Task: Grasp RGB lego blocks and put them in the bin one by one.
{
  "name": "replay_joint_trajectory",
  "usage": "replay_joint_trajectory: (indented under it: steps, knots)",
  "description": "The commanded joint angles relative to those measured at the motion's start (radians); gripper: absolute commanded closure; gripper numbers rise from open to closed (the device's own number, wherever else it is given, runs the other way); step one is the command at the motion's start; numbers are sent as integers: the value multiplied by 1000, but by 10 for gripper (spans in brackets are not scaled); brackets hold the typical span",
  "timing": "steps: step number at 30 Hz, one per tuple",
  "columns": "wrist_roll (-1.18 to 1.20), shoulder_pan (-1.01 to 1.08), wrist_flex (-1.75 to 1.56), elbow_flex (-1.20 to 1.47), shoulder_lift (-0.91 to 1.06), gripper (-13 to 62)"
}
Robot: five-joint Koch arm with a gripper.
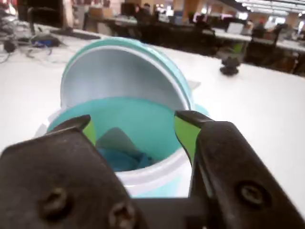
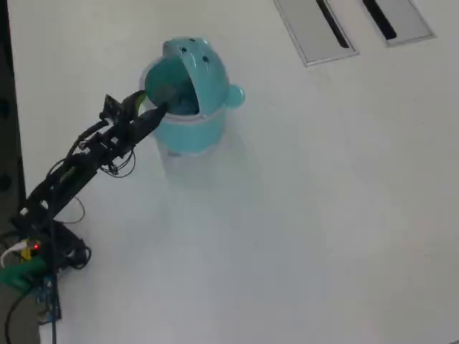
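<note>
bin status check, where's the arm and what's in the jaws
Gripper over the bin mouth, jaws open, nothing held. Lid flipped up. Blue thing in the bin, too blurred to name. No blocks on the table.

- The arm (image 2: 86,154) reaches from its base (image 2: 39,254) at the lower left of the overhead view, stretched diagonally up and to the right.
- Its links run almost in one line, low and extended, with loose cables looping along them.
- The pincer (image 1: 136,125) is spread wide in the wrist view, a clear gap between the two black jaws.
- Yellow-green pads (image 1: 186,136) line the inner faces of the fingertips.
- Nothing shows between the jaws.
- In the overhead view the pincer (image 2: 152,106) points up and right at the arm's far end.
</note>
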Motion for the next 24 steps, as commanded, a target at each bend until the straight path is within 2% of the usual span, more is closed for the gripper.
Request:
replay_joint_trajectory:
  steps: [1,19,24]
  knots:
    - [64,21,-58,-28,77,186]
    - [653,227,-130,238,307,186]
    - [773,284,-270,359,336,186]
